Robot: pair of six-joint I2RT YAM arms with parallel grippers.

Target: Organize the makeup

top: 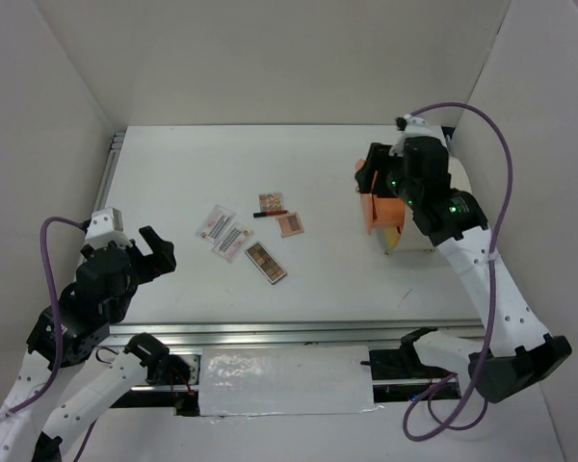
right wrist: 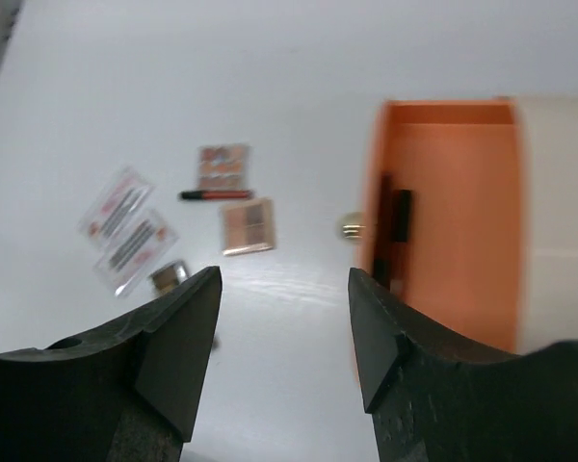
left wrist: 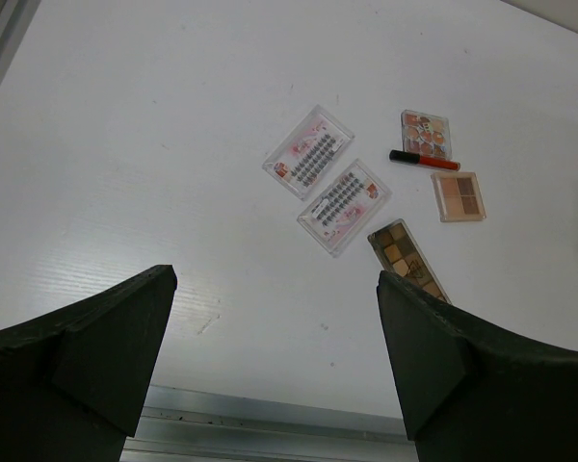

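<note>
The makeup lies mid-table: two white pink-printed packets (top: 215, 221) (top: 233, 241), a long brown palette (top: 266, 262), a small palette (top: 271, 202), a dark-and-red stick (top: 270, 214) and a square palette (top: 290, 224). The left wrist view shows the packets (left wrist: 308, 152) (left wrist: 344, 206), long palette (left wrist: 407, 260), stick (left wrist: 423, 160) and square palette (left wrist: 459, 195). My left gripper (top: 159, 252) (left wrist: 275, 327) is open and empty, near and left of them. My right gripper (top: 363, 183) (right wrist: 284, 308) is open and empty, above the table just left of the open orange drawer (right wrist: 453, 221), which holds dark sticks (right wrist: 395, 226).
The orange drawer (top: 383, 214) sticks out of a white organizer (top: 414, 241) at the right wall, with a small metal knob (right wrist: 352, 227) on its front. White walls enclose the table on three sides. A metal rail (left wrist: 270, 423) runs along the near edge.
</note>
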